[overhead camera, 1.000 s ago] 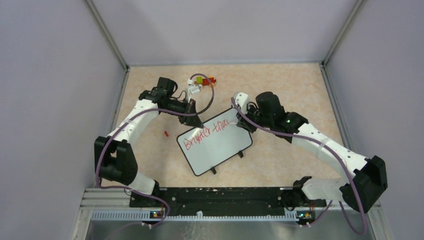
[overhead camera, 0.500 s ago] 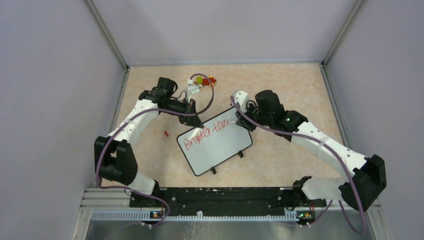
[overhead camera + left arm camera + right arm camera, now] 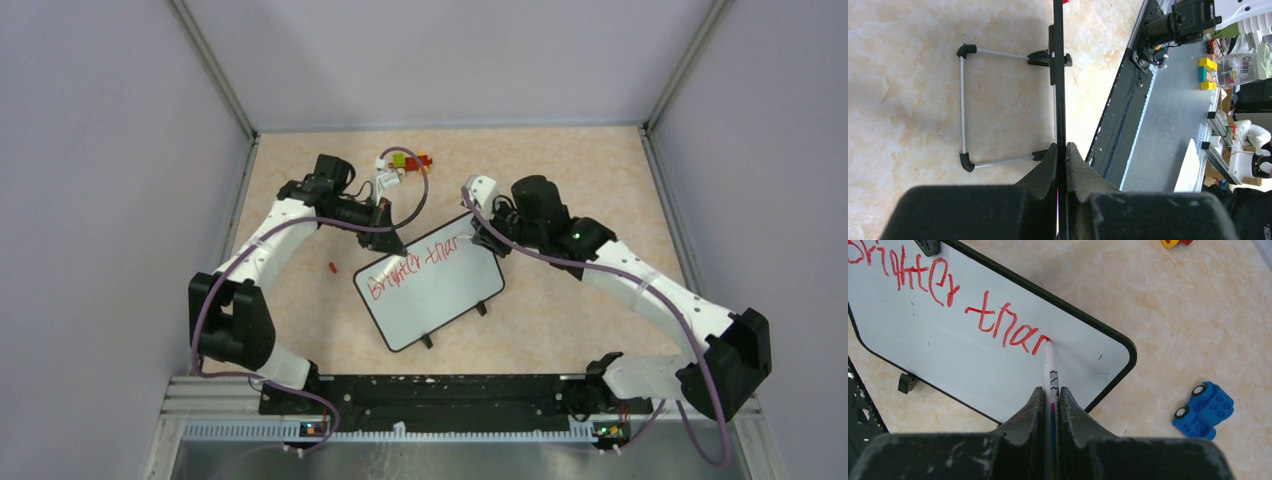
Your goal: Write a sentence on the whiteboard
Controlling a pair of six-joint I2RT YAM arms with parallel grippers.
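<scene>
**Pen tip on the last letter of "than"**

The board (image 3: 440,300) sits in the middle of the tabletop (image 3: 580,170), between the two arms and turned askew, so its long sides run diagonally. Small black feet poke out along its near edge.

The left fingers (image 3: 1048,167) are clenched on the board's far long side. From the left wrist view the board (image 3: 1058,75) is only a thin dark strip running straight into the pinch, with a wire stand (image 3: 962,105) off to one side of it.

The right fingers (image 3: 1032,412) are closed tight on a thin white marker (image 3: 1051,372). Its red tip touches the board (image 3: 973,360) at the end of the last letter written.

The sentence (image 3: 412,267) is one red line so far, reading "Brighter than". It slants along the board's far long side, and the surface below it is white. From the right wrist view the sentence (image 3: 950,290) runs off the frame's left edge, with "than" ending right at the marker tip.

A blue toy car (image 3: 1204,410) lies on the tabletop just past the board's right corner. A small red bit (image 3: 331,267) lies left of the board. A heap of coloured blocks (image 3: 408,160) sits near the back wall.
</scene>
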